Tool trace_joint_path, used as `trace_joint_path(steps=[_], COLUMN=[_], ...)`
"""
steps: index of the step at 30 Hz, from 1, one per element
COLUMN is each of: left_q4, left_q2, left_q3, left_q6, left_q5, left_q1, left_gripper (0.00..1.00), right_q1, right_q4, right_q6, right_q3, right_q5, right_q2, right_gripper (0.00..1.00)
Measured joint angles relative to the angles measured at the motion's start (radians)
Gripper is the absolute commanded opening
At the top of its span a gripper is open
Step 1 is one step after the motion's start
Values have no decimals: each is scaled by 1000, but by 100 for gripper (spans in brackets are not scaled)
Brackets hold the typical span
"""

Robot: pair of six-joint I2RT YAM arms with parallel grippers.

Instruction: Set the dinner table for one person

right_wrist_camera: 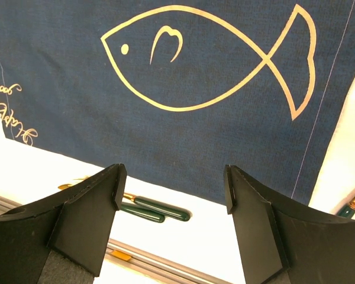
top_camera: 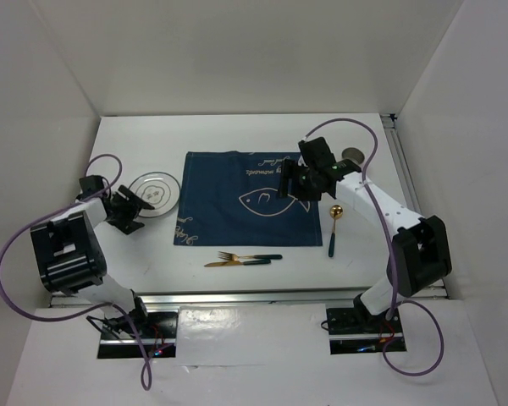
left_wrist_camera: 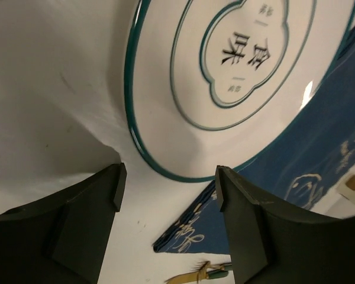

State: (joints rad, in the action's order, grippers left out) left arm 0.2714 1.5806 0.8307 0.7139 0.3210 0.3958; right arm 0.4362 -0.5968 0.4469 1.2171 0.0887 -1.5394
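Note:
The white dinner table carries a navy placemat with a fish drawing. A white plate with green rings lies off the mat's left edge. My left gripper hovers at the plate's near-left rim, open and holding nothing; in the left wrist view the plate fills the space beyond the left gripper. Over the mat's right part, my right gripper is open and holding nothing. In the right wrist view the right gripper frames the mat's near edge below the fish.
A gold fork and knife with dark green handles lie side by side near the mat's front edge, their handles showing in the right wrist view. A gold spoon lies right of the mat. A small round object sits at the back right. A metal rail edges the front.

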Motion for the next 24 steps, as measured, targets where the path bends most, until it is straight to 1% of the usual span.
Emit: trace_joint_path(steps=[2,4,6,7,8,9,11,12,14,17,21,24], left_q4=[-51,-108,-149,-164,-177,-192,-206,-211,-224,-191,-85,-13], left_q2=[26,43,57,65,74,89,115,132,140,122,52,-21], left_q3=[-6,-6,-6,-6,-6,-3,5,11,28,63,135,225], left_q6=[33,56,74,78,85,87,103,111,127,123,97,65], left_q5=[40,49,54,53,55,54,47,56,82,77,42,24], left_q1=[10,14,13,13,13,13,13,14,18,16,11,12], left_gripper=[77,77,69,60,60,40,18,0,0,0,0,0], right_q1=[0,0,0,0,0,0,0,0,0,0,-3,-3], right_q4=[-3,-9,-14,-18,-21,-25,-33,-37,-43,-49,-54,-55], right_q6=[0,0,0,0,0,0,0,0,0,0,0,-1], right_q3=[0,0,0,0,0,0,2,3,7,8,8,8], right_q5=[0,-3,-6,-7,-8,-9,-14,-15,-22,-26,-27,-27], right_q2=[7,13,17,17,18,19,19,19,19,19,22,23], right_gripper=[79,77,77,77,77,77,76,76,75,75,74,74])
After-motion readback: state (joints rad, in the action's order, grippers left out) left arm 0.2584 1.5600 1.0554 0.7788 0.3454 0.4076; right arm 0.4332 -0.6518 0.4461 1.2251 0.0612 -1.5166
